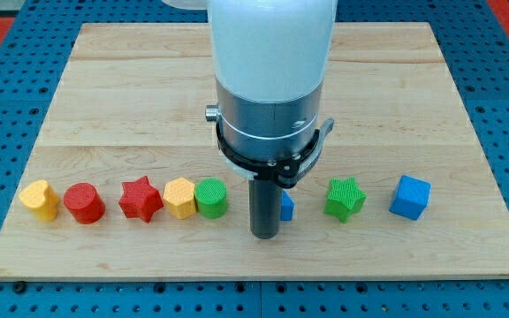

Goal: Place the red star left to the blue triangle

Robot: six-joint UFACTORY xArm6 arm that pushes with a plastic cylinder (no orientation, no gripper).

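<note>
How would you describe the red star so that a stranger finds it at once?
Look at the row of blocks near the bottom edge of the wooden board. The red star is third from the view's left, between the red cylinder and a yellow block. It alone is red and pointed.

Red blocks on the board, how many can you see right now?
2. The red cylinder sits second from the view's left, beside the yellow heart. The red star is just right of it, touching the yellow hexagon. My rod could hide something small behind it.
</note>
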